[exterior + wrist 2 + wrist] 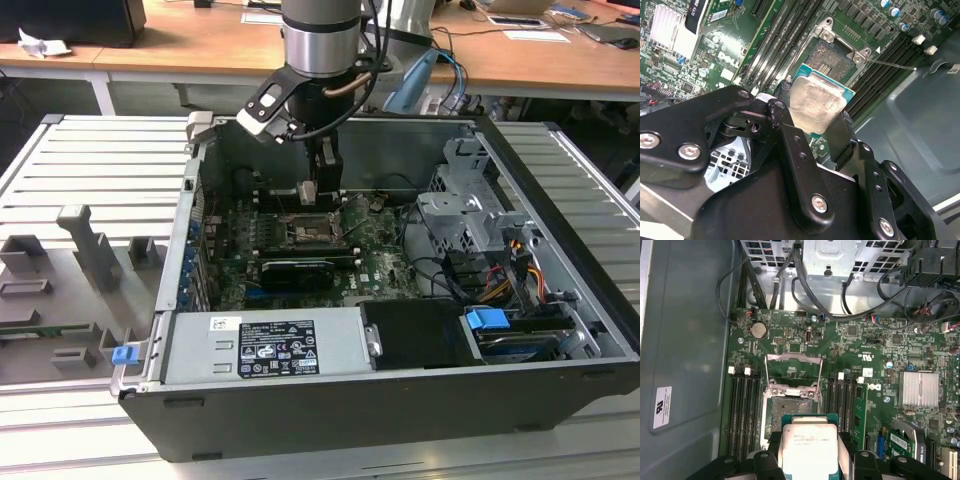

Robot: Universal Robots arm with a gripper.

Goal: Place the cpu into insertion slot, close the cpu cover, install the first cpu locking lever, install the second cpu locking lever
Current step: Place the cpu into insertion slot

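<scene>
1. The cpu (809,442), a pale square chip on a green backing, hangs level over the edge of the insertion slot (790,410), not yet seated in it.
2. The gripper (815,107) has its two black fingers (842,132) clamped on the chip's opposite edges, probably so its underside goes untouched.
3. The cpu cover (792,357) stands swung open beyond the socket, leaving the socket uncovered.
4. In the exterior view, a grey labelled box (270,345) lies at six o'clock of the socket, and a metal drive cage (465,215) at three o'clock.
</scene>
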